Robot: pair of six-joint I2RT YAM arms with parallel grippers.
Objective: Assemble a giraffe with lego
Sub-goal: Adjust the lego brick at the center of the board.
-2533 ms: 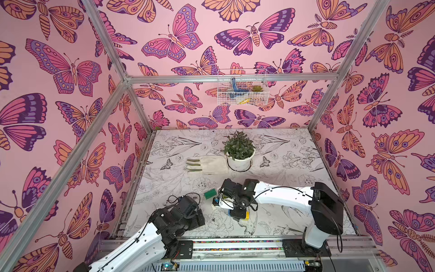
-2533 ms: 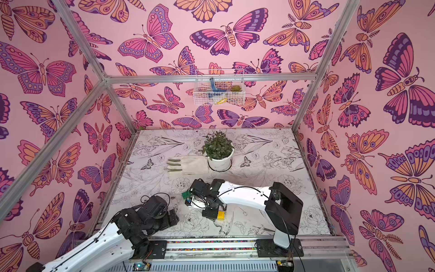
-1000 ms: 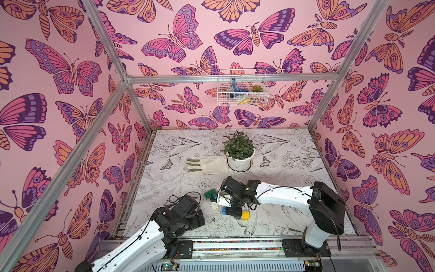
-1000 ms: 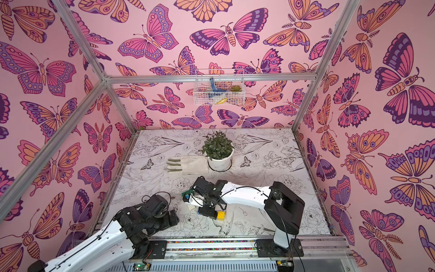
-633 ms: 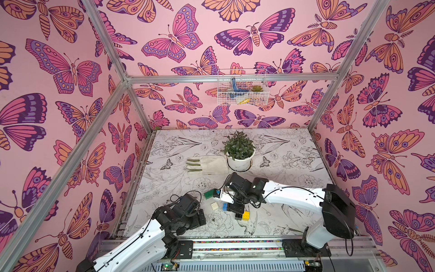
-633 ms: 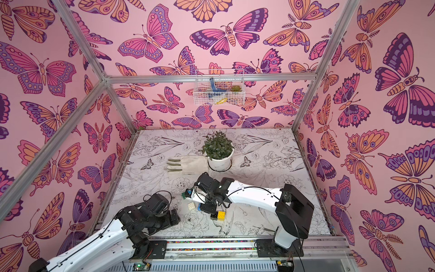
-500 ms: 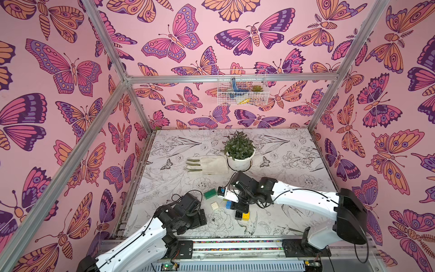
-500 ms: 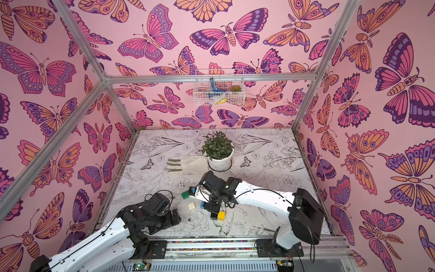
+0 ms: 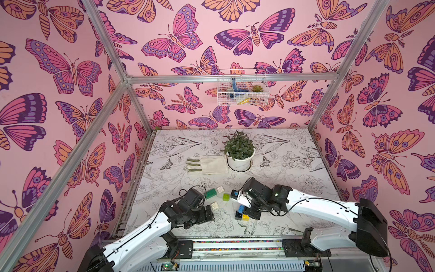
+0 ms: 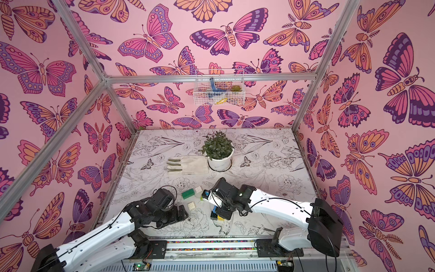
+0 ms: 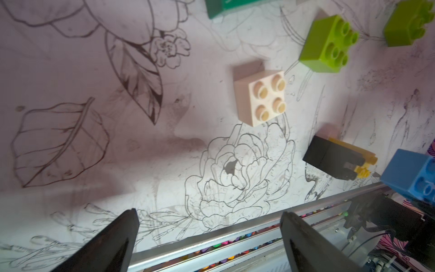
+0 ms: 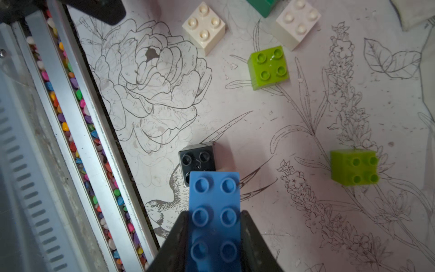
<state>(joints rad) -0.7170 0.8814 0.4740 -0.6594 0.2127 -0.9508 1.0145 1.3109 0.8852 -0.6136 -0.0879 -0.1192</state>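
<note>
My right gripper [image 12: 214, 213] is shut on the long blue brick [image 12: 214, 212] and holds it low over the table. The brick's far end hangs over a black brick [image 12: 197, 156]. In both top views the blue brick [image 9: 241, 208] sits above the black [image 9: 238, 215] and yellow [image 9: 245, 217] pair; contact cannot be told. Two lime bricks [image 12: 268, 67] [image 12: 354, 166], two white bricks [image 9: 220, 189] [image 9: 214, 205] and the dark green brick [image 9: 210, 194] lie loose. My left gripper [image 11: 208, 213] stands open and empty near the front rail, short of a white brick [image 11: 260, 97].
A potted plant [image 9: 239, 150] stands mid-table, with a pale glove [image 9: 207, 164] lying to its left. A wire basket [image 9: 241, 89] hangs on the back wall. A metal rail with coloured pebbles [image 11: 235, 237] runs along the front edge.
My right arm has swung its shoulder to the right and carried the blue brick a little rightward, over the black and yellow pair. The left arm has also moved a little rightward.
</note>
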